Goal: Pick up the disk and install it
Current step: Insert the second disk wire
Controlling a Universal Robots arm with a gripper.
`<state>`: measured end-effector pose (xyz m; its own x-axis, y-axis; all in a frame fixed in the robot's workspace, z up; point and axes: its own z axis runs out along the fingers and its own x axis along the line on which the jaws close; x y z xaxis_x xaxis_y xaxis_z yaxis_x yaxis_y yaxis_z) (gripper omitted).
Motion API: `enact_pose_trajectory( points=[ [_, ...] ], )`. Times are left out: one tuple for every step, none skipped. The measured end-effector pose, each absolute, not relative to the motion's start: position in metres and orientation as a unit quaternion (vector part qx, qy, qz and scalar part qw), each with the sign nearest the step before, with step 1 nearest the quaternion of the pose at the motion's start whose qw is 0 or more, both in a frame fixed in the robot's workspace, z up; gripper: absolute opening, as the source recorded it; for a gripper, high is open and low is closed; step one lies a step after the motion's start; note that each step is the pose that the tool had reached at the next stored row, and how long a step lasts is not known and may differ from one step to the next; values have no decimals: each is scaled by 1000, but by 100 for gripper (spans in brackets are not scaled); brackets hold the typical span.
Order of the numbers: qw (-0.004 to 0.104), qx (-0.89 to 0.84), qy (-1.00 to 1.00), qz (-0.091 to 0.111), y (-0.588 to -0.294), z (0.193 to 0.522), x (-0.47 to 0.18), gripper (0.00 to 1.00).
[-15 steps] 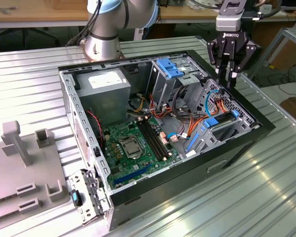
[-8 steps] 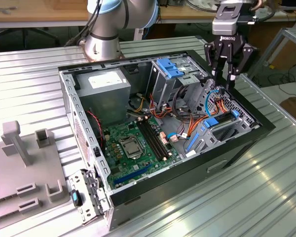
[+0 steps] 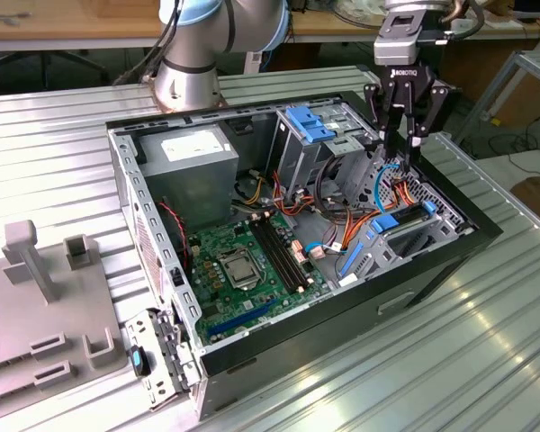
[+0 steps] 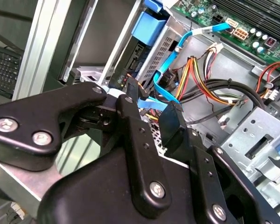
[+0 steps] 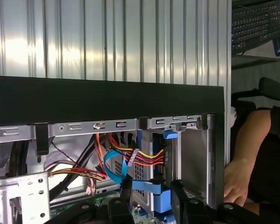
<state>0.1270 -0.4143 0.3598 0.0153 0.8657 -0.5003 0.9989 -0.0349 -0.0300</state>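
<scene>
The disk (image 3: 412,236) sits low in the bay at the open computer case's end on the exterior view's right, its dark face framed by blue rails. In the second wrist view its blue rail end (image 4: 149,25) and perforated grey side lie beyond my fingertips. In the first wrist view its blue rail (image 5: 161,205) shows in the gap between them. My gripper (image 3: 402,148) hangs just above that bay, pointing down into the case. Its black fingers (image 4: 130,121) stand apart, with a blue flat cable (image 4: 165,91) passing between them. The gripper (image 4: 150,99) (image 5: 151,186) holds nothing that I can see.
Loose orange, yellow and black cables (image 3: 342,211) crowd the space beside the bay. A metal drive cage with blue tabs (image 3: 310,130), a grey power-supply box (image 3: 193,157) and the green motherboard (image 3: 243,261) fill the case. A person's hand (image 5: 238,182) rests just outside the case wall.
</scene>
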Motion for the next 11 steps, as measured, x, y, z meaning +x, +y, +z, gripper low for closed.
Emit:
enact_pose_trajectory(
  points=[
    [171,692,673,-198,-414,360,127,45],
    [174,691,673,-200,-414,359,127,45],
    [175,691,672,-201,-414,359,128,45],
    [176,691,672,-202,-414,358,128,45],
    [177,690,672,-202,-414,358,129,45],
    [177,690,672,-203,-414,358,130,45],
    [177,690,672,-203,-414,358,131,45],
    [178,690,671,-203,-414,357,131,45],
    [178,690,671,-204,-414,357,131,45],
    [180,690,671,-205,-414,357,132,45],
    [181,690,670,-206,-414,356,132,45]
  ],
)
